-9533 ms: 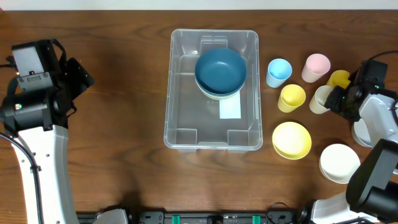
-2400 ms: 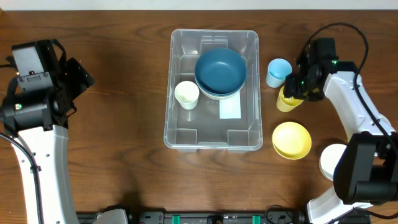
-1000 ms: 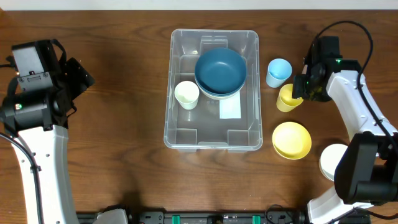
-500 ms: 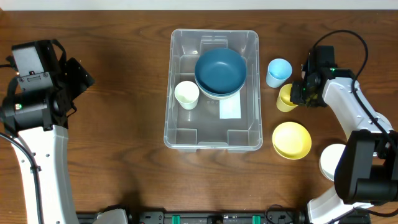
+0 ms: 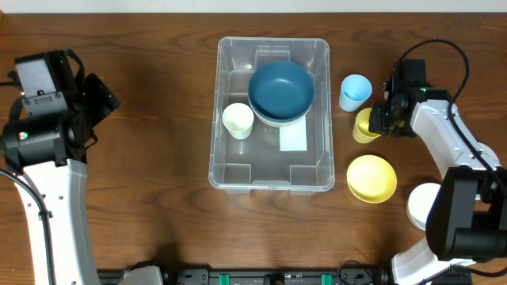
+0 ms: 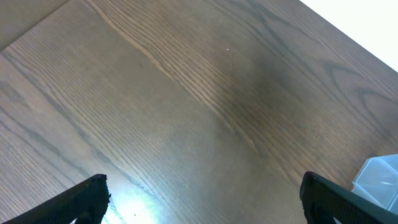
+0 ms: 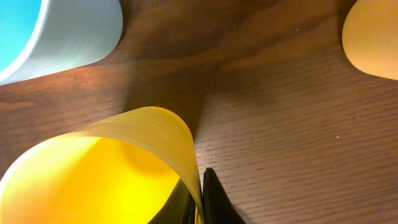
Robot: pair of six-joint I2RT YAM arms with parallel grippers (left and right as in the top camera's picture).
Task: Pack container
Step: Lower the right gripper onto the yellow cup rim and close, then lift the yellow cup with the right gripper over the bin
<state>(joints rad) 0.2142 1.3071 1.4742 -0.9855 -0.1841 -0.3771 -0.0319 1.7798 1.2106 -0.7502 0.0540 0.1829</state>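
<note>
The clear container [image 5: 219, 119] stands mid-table with a blue bowl [image 5: 280, 89] and a cream cup [image 5: 238, 120] inside; a corner of the container [image 6: 379, 180] shows in the left wrist view. To its right, my right gripper [image 5: 382, 120] is shut on the wall of a yellow cup [image 5: 366, 125]. In the right wrist view the right gripper [image 7: 200, 196] pinches the yellow cup [image 7: 106, 168], one finger inside the rim and one outside. My left gripper [image 6: 202, 202] hangs open over bare wood at the far left [image 5: 99, 99], holding nothing.
A light blue cup [image 5: 356, 91] stands just behind the yellow cup and shows as the light blue cup [image 7: 62, 34] at the right wrist view's top left. A yellow bowl [image 5: 371, 177] and a white bowl [image 5: 428, 207] sit nearer the front right.
My right gripper has moved to the yellow cup's right side and shut on its wall. The left arm has not moved, and a cream cup has been added to the container.
</note>
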